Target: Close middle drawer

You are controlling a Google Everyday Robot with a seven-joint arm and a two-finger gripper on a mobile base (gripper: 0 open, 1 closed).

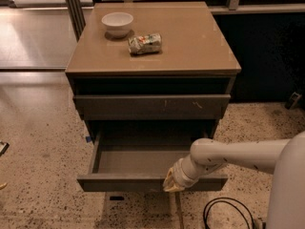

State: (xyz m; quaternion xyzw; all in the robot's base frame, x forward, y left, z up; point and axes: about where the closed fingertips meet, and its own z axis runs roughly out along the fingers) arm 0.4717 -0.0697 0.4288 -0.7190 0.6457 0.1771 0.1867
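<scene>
A: Middle drawer?
B: Middle drawer (124, 182) is open, sticking well out of the cabinet (200, 51) front, under the scratched drawer front (152, 107).
A: Gripper?
B: Gripper (172, 181) is against the outer face of that open drawer, right of its centre, low in front of the cabinet. Open or clenched, can't tell.
A: Cabinet top?
B: White bowl (117, 23) at the back left, crushed can (145, 43) just beside it.

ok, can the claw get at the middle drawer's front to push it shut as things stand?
Probably yes. The claw sits at the front panel of the open middle drawer, right of centre, seemingly against it. Nothing stands between them, and nothing sticks up from the tray to block closing.
</scene>
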